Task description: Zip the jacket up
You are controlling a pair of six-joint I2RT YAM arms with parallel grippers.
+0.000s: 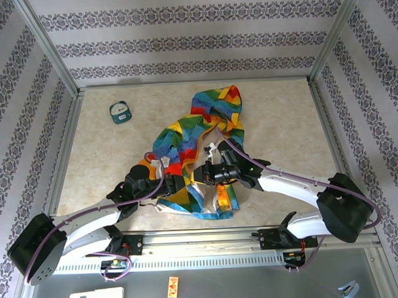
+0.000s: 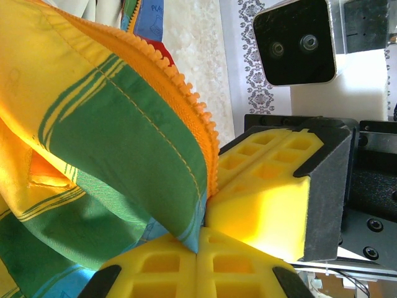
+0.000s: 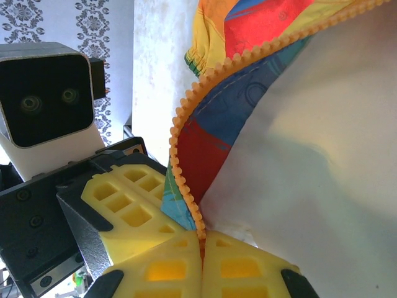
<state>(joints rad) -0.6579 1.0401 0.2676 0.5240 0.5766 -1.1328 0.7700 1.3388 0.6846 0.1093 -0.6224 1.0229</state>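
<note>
Two claws meet at the near hem of the jacket (image 1: pixel 204 122), just in from the near edge of the table (image 1: pixel 283 120). The left claw (image 1: pixel 176 182) is clenched on the jacket: in its wrist view the yellow pads (image 2: pixel 155 273) press together on a corner of green and yellow cloth, with the orange zipper teeth (image 2: pixel 189 93) running down into the pinch. The right claw (image 1: pixel 211 173) sits just beside it, almost touching, and is likewise clenched on the jacket. Its own pads (image 3: pixel 242 273) close on the other row of teeth (image 3: pixel 180 180), where red and blue patches meet the whitish lining (image 3: pixel 310 186). Each wrist view shows the other claw's yellow pad right next to its own. From the claws the jacket runs away toward the far side as a crumpled, twisted band of rainbow patches lying on the table, its far end folded near the middle. A small round teal gadget (image 1: pixel 121 112) lies well apart at the far left. Patterned walls (image 1: pixel 195 38) close in the far side.
</note>
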